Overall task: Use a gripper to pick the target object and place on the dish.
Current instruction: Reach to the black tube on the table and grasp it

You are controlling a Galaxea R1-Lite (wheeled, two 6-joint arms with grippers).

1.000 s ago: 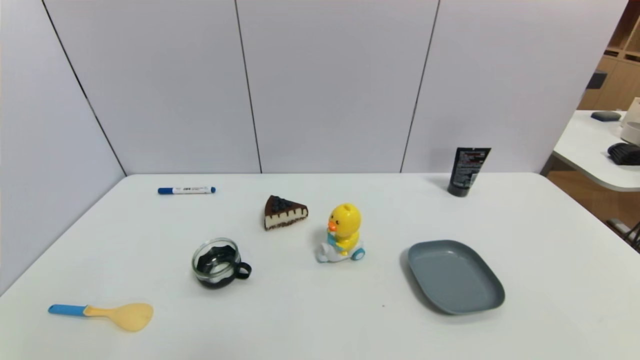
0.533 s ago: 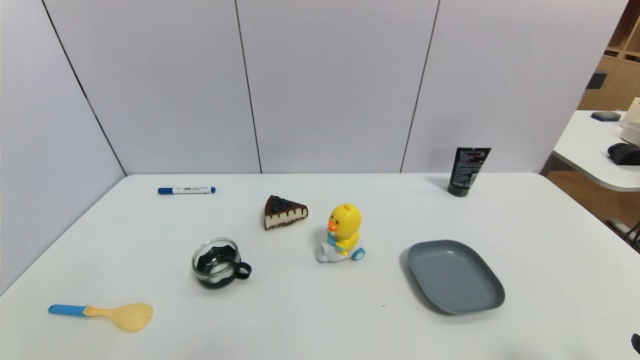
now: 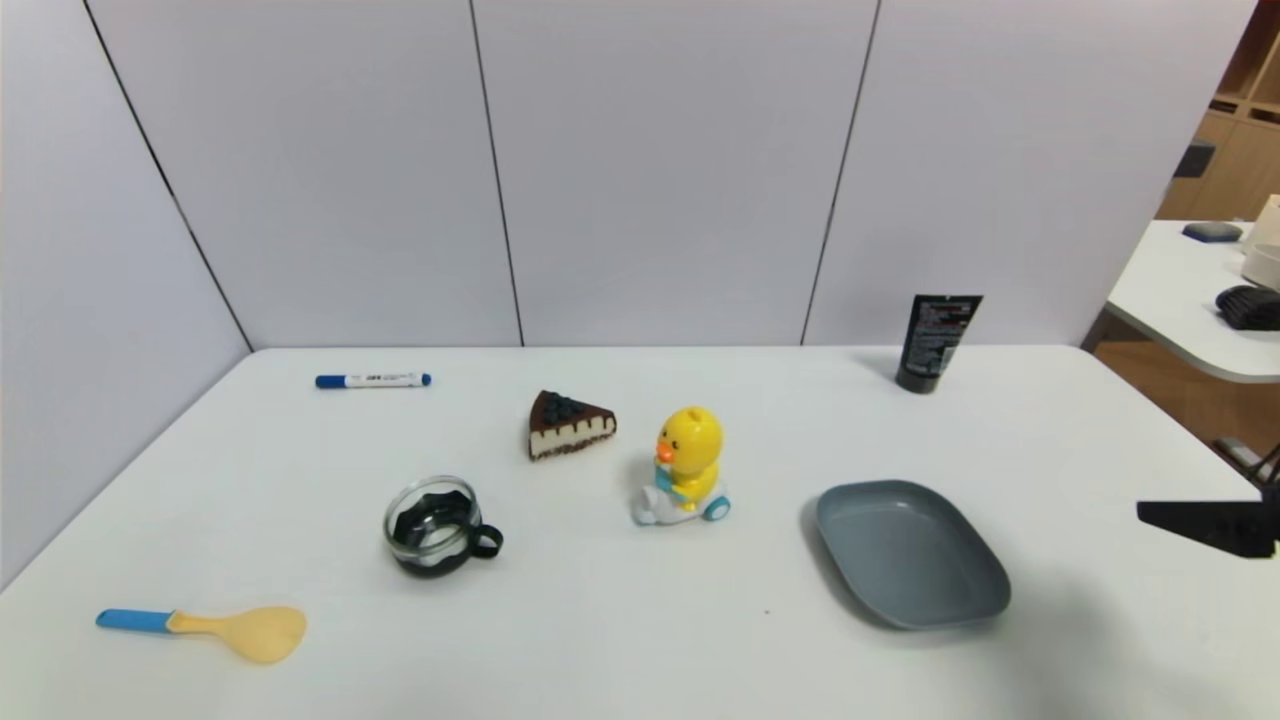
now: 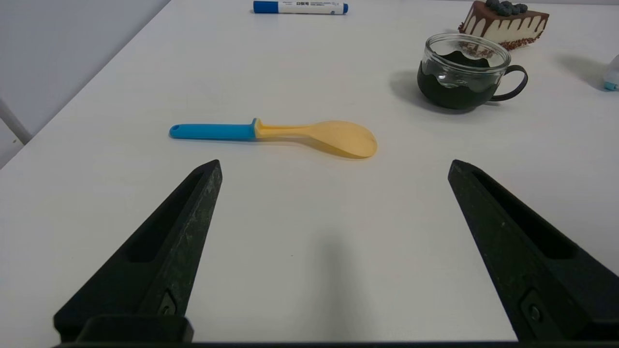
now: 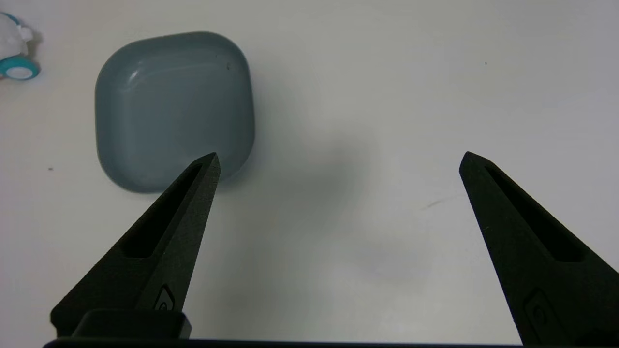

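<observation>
Right end effector (image 5: 338, 159) – fingers spread, empty – above the worktop (image 3: 640, 640) at its right edge, beside the dish (image 3: 910, 552). Black squeeze tube (image 3: 935, 342) upright at the far-right corner. Left end effector (image 4: 333, 164) spread, parked.

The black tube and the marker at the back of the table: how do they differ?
The black tube stands upright on its cap at the far right; the marker lies flat at the far left. The tube is wide and dark with small print; the marker is slim, white with blue ends. Both sit untouched, far from the open right gripper near the dish.
</observation>
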